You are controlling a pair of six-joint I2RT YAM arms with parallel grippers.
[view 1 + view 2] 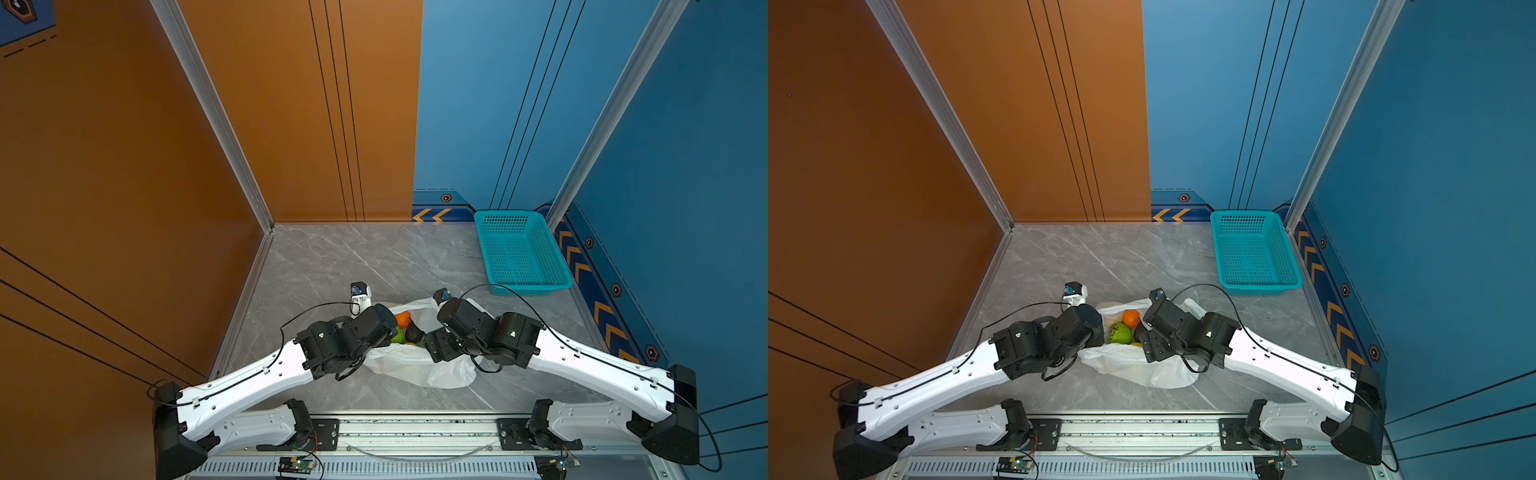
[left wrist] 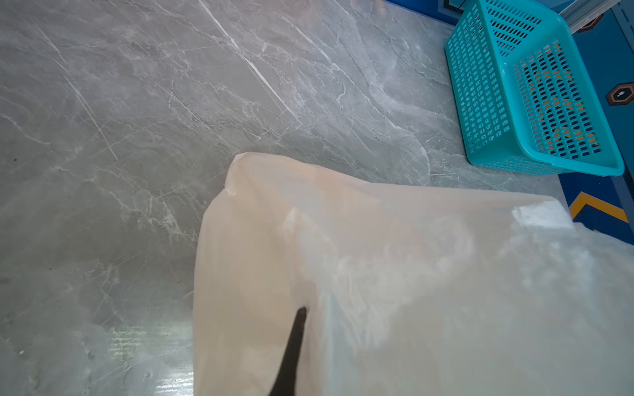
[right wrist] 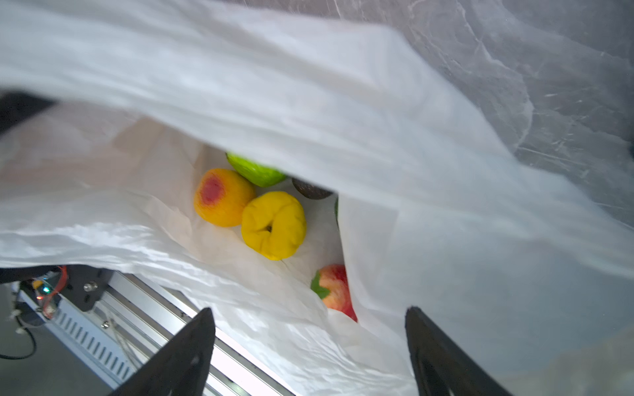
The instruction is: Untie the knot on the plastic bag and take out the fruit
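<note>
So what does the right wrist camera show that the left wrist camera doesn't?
Only the right wrist view looks inside the plastic bag. It shows a yellow bumpy fruit, a peach-coloured fruit, a bright green fruit and a red-pink fruit, plus the open right gripper. Only the left wrist view shows the teal basket and the shut left gripper, which appears to pinch the bag's film. Both show the white bag and the grey marble table.
</note>
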